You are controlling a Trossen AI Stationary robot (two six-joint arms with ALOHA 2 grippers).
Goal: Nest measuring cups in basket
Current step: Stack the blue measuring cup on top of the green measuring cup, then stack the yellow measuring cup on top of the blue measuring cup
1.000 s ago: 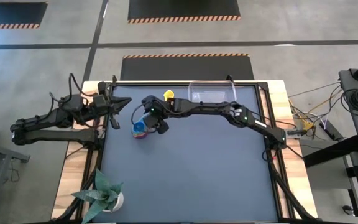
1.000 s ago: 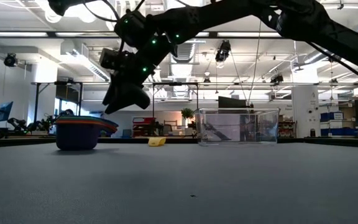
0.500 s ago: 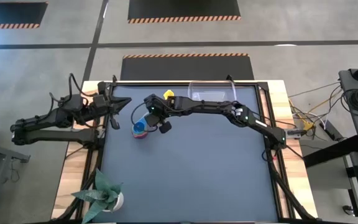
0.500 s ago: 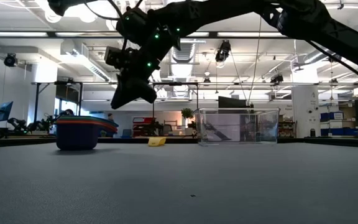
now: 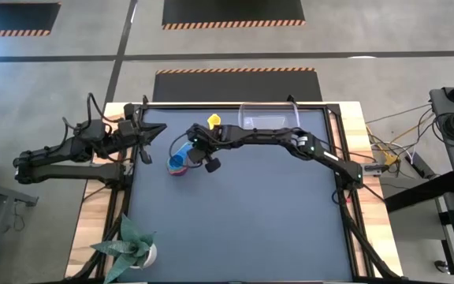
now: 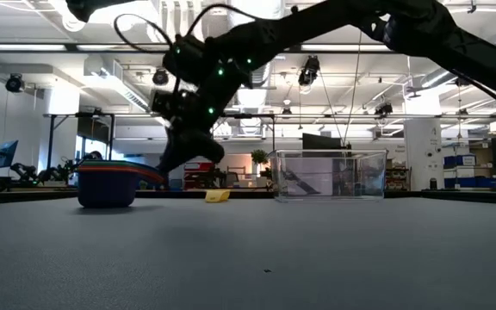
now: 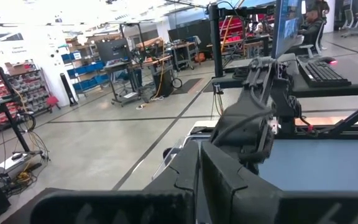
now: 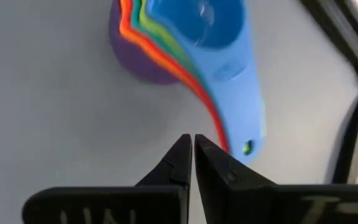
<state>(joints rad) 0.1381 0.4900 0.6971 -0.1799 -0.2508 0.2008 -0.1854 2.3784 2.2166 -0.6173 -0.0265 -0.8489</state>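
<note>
Several measuring cups sit nested in one stack (image 5: 177,163) on the dark mat, purple outermost (image 8: 143,62) and blue on top (image 8: 211,25). Their flat handles (image 8: 238,118) fan out to one side. A yellow cup (image 5: 214,120) lies alone near the far edge. The clear basket (image 5: 270,116) stands to its right, also visible in the low view (image 6: 328,175). My right gripper (image 8: 193,146) is shut, just above the mat, with its tips a small gap short of the handles' free ends. My left gripper (image 7: 201,180) is shut and waits at the table's left edge (image 5: 143,136).
A potted plant (image 5: 132,246) stands at the table's near left corner. Wooden borders and a black frame (image 5: 345,181) run around the mat. The near half of the mat (image 5: 243,229) is bare.
My right gripper has come down toward the mat and gone a little toward the table's right, ending beside the handles of the stacked cups. The stack, the yellow cup and the basket have stayed in place.
</note>
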